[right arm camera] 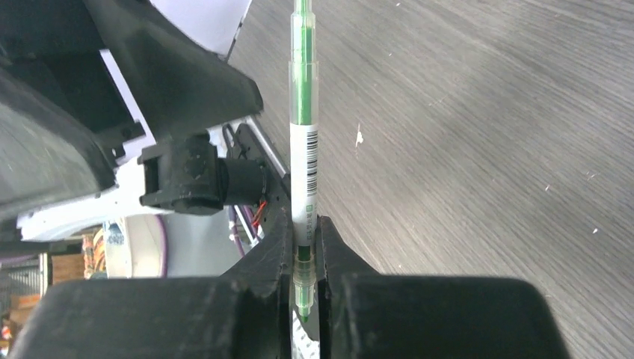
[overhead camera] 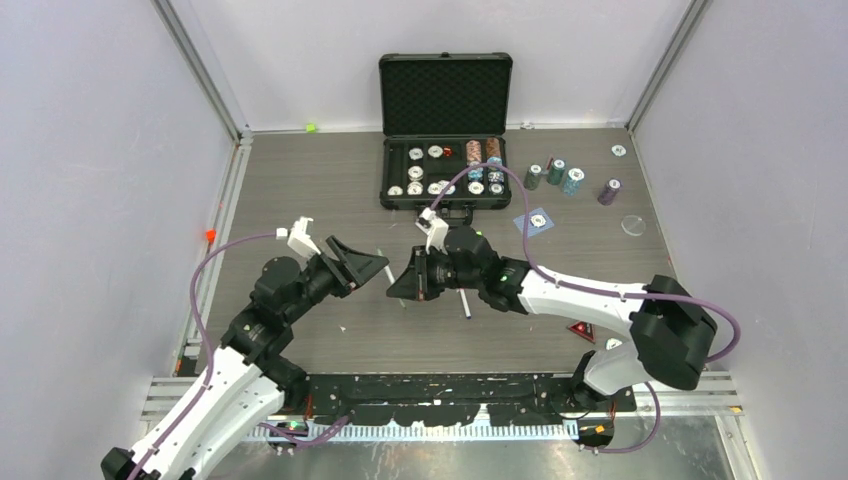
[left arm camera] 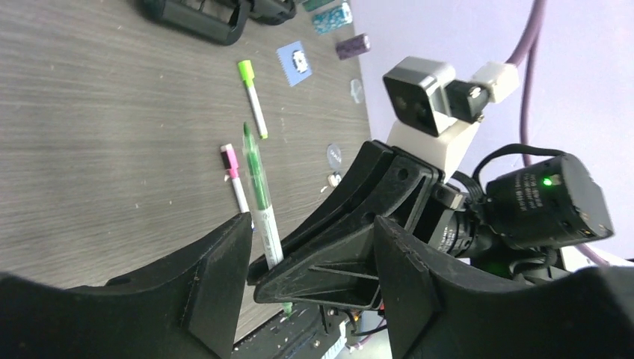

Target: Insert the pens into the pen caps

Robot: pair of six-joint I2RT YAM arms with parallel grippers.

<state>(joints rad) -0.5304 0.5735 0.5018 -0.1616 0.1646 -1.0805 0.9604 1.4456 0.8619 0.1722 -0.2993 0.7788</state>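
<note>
Green pen (right arm camera: 303, 149) clamped near its end in my right claw (right arm camera: 304, 239), left claw (left arm camera: 312, 224) spread apart close by. Gripped so low, it could pivot or slip loose.

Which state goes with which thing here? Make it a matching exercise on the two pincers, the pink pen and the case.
Things:
1. left pincer
2. right pincer
3. pink pen
4. case

States:
A. lying on the table
B. jaws apart, gripping nothing
C. shut on the green pen
D. lid up, chips inside

Pairs: 1-B, 2-C, 3-A, 4-D.
</note>
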